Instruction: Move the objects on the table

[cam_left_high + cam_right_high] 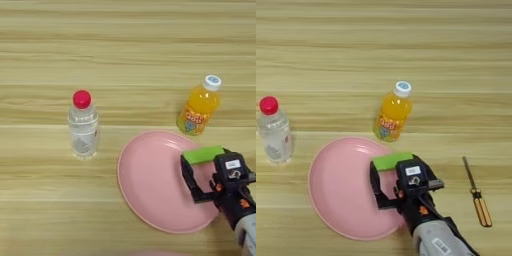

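A large round pink plate (150,185) lies on the tan wooden table (125,50), right of centre and near the front. My right gripper (203,161) comes in from the bottom right over the plate's right part. Its two black fingers are shut on the ends of a small bright-green block (202,155), which lies crosswise between the fingertips. The right eye view shows the same block (391,161) over the plate (341,190). I cannot tell whether the block touches the plate.
A clear water bottle (83,125) with a red cap stands left of the plate. An orange juice bottle (199,107) with a white cap stands just behind the plate. A screwdriver (477,197) with an orange handle lies to the right of my arm.
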{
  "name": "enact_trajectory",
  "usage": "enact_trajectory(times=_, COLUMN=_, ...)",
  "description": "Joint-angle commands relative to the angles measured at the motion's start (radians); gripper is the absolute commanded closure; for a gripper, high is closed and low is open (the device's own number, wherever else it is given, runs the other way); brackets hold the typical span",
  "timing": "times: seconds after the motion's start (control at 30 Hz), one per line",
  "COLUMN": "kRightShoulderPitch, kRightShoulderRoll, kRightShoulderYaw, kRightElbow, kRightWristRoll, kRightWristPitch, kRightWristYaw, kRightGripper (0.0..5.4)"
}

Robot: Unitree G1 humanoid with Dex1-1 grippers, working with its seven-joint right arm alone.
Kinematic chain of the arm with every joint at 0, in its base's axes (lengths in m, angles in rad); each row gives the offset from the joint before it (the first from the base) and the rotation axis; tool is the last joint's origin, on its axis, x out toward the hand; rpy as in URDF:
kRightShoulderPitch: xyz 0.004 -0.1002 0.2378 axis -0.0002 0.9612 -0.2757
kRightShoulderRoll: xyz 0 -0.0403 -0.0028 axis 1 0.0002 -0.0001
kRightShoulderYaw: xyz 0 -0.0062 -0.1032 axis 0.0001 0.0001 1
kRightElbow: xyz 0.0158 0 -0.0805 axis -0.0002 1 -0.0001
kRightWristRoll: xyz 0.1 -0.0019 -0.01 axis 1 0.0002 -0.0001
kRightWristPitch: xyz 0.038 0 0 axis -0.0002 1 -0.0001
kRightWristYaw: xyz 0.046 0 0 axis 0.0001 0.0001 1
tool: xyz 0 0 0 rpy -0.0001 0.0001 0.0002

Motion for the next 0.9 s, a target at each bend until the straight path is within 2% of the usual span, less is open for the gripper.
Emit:
enact_trajectory(times=0.03, kRightShoulderPitch=0.001, kRightShoulderRoll=-0.020, kRightShoulderYaw=-0.113, kRightElbow=-0.027, kRightWristRoll=0.039, kRightWristPitch=-0.034, kRightWristYaw=0.015, kRightGripper=0.89)
enact_trajectory(times=0.27, kRightShoulderPitch=-0.032, kRightShoulderRoll=-0.021, kRightShoulderYaw=-0.239, kRightElbow=0.034, kRightWristRoll=0.072, kRightWristPitch=-0.045, kRightWristYaw=0.034, kRightGripper=0.89)
enact_trajectory(times=0.47, kRightShoulderPitch=-0.061, kRightShoulderRoll=-0.030, kRightShoulderYaw=-0.302, kRightElbow=0.133, kRightWristRoll=0.079, kRightWristPitch=-0.077, kRightWristYaw=0.047, kRightGripper=0.89)
enact_trajectory(times=0.63, kRightShoulderPitch=-0.071, kRightShoulderRoll=-0.030, kRightShoulderYaw=-0.312, kRightElbow=0.207, kRightWristRoll=0.069, kRightWristPitch=-0.105, kRightWristYaw=0.060, kRightGripper=0.89)
enact_trajectory(times=0.9, kRightShoulderPitch=-0.070, kRightShoulderRoll=-0.024, kRightShoulderYaw=-0.277, kRightElbow=0.244, kRightWristRoll=0.048, kRightWristPitch=-0.120, kRightWristYaw=0.073, kRightGripper=0.89)
